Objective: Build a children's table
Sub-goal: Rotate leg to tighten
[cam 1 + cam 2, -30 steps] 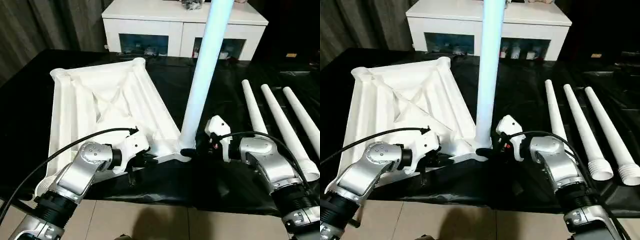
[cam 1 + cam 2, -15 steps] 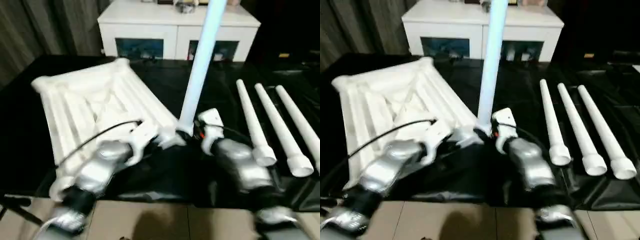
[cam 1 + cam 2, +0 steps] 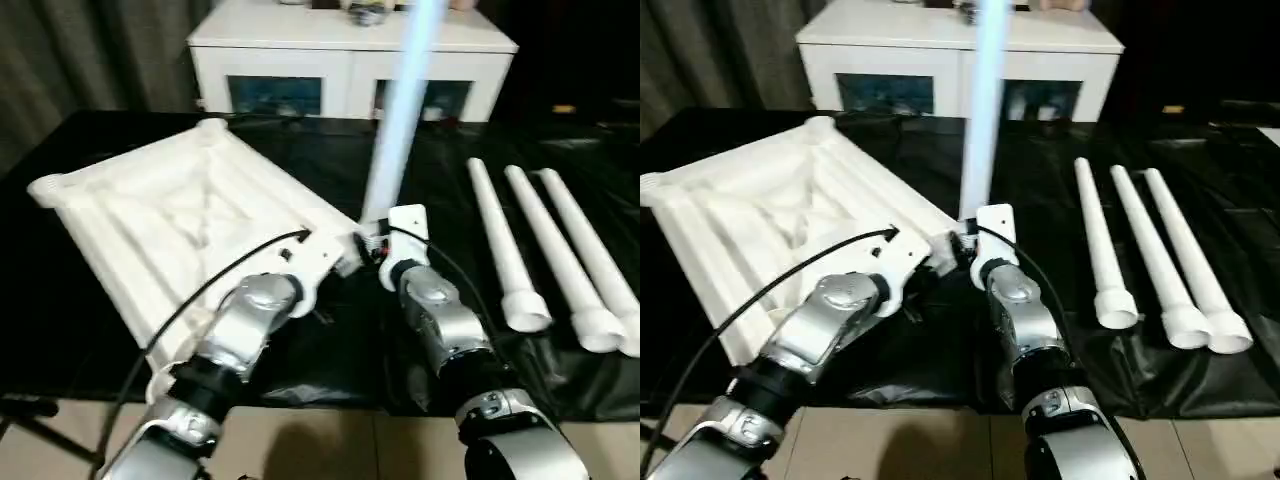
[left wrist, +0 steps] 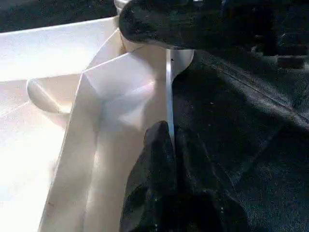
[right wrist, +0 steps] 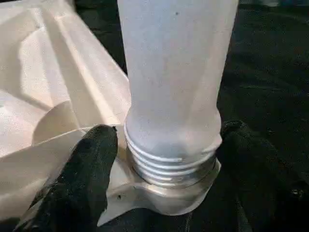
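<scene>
The children's table top point(image 3: 170, 215) lies upside down on the black cover, ribs up. One white leg point(image 3: 397, 120) stands upright in its near right corner socket point(image 5: 169, 193), thread showing. My right gripper point(image 5: 169, 150) straddles the leg's base, open, with a narrow gap between each finger point(image 5: 94, 164) and the leg. My left gripper point(image 4: 167, 140) is shut on the thin rim of the top beside that socket. Both grippers meet at the corner point(image 3: 362, 248). Three more legs point(image 3: 505, 250) lie side by side at the right.
A white cabinet point(image 3: 350, 55) with glass doors stands behind the black-covered table point(image 3: 450, 170). Dark curtains hang at the back left. The table's front edge and the tan floor point(image 3: 330, 440) are close below my forearms.
The head camera has shifted. The top has turned on the cover, its leg corner now farther from me. Both forearms reach more forward. My right fingers have spread wider around the leg.
</scene>
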Controlling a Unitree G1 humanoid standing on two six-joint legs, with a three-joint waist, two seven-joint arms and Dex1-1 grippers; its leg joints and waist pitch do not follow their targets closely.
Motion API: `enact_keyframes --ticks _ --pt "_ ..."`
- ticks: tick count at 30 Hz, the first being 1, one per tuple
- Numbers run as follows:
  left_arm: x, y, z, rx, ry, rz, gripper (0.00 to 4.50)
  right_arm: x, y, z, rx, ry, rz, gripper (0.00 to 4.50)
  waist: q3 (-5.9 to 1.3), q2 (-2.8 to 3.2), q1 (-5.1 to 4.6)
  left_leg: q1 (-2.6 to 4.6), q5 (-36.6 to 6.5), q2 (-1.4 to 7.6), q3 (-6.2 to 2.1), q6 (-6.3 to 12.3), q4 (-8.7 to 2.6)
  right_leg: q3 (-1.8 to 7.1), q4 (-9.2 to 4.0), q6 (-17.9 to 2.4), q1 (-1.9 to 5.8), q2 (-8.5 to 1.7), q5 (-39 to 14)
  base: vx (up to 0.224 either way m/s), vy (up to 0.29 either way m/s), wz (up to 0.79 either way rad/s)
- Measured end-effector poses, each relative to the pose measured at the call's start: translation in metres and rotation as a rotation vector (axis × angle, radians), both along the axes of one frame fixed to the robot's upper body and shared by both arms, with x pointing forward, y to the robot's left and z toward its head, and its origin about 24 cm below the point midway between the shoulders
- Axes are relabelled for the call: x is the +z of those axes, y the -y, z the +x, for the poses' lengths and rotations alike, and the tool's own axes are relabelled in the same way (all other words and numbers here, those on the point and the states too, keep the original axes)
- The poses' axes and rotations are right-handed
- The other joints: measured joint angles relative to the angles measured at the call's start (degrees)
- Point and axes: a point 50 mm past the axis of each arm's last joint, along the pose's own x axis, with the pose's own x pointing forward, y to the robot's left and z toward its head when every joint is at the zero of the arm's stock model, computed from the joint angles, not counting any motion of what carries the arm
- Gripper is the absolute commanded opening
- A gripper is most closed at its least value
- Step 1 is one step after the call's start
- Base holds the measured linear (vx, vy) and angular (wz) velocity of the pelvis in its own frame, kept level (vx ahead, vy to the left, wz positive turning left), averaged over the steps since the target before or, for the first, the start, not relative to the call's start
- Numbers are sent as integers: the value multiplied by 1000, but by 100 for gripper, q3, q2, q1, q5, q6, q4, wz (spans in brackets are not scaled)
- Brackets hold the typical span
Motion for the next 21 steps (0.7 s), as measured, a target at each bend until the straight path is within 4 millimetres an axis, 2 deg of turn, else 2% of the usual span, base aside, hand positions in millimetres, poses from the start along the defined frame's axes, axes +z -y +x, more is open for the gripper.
enact_keyframes --ticks 7,10,12,16,21 --pt "1 -27 -9 -113 11 12 0 -2 28 -13 238 -27 -66 361 0 1 21 -9 0 5 0 0 -16 -3 1 -7 -13 4 4 0 0 0" --pt "2 -41 -18 -207 -2 8 0 5 47 -26 442 -27 -125 361 1 0 71 -13 -4 4 2 1 -21 -3 -9 -5 -13 4 1 0 0 0" --pt "2 -48 -23 -255 -17 -4 0 7 58 -32 510 -44 -145 361 2 -1 84 -13 -4 5 2 1 -22 -3 -7 -5 -14 4 0 0 0 0" --pt "3 -55 -30 -341 -57 -6 0 13 59 -41 667 -50 -113 361 4 -5 109 -12 -4 4 3 1 -19 0 -6 -6 -11 3 1 0 0 0" --pt "3 -52 -34 -396 -71 -14 0 15 58 -42 716 -54 -119 361 4 -5 117 -12 -3 3 5 1 -16 3 -5 -7 -8 1 2 0 0 0"
